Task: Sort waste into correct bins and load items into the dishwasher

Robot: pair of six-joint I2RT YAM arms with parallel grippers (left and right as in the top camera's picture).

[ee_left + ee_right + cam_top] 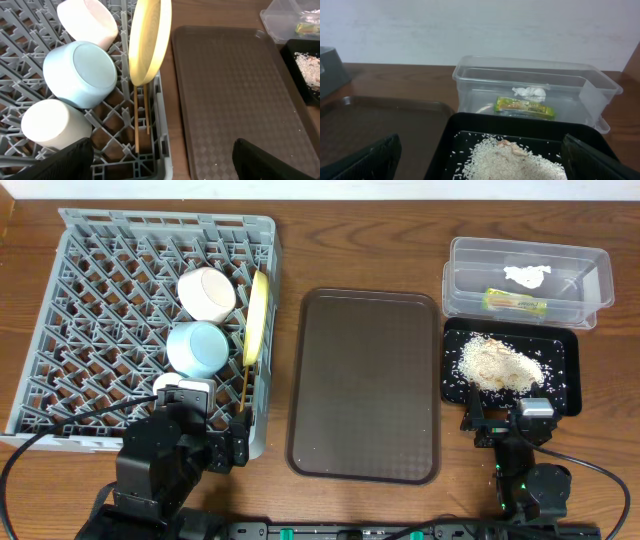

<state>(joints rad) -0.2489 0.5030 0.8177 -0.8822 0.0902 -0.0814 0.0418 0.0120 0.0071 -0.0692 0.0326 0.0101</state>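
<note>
Left end effector (162, 145), wooden table (400, 220), white wall (470, 25)

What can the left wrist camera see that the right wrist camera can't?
Only the left wrist view shows the dishes in the grey rack: the white bowl, blue bowl, white cup, yellow plate on edge and the chopsticks. Only the right wrist view shows the white tissue, lying in the clear tub beside the snack wrapper. Both show the brown tray, the clear tub, and the black tray with rice.
</note>
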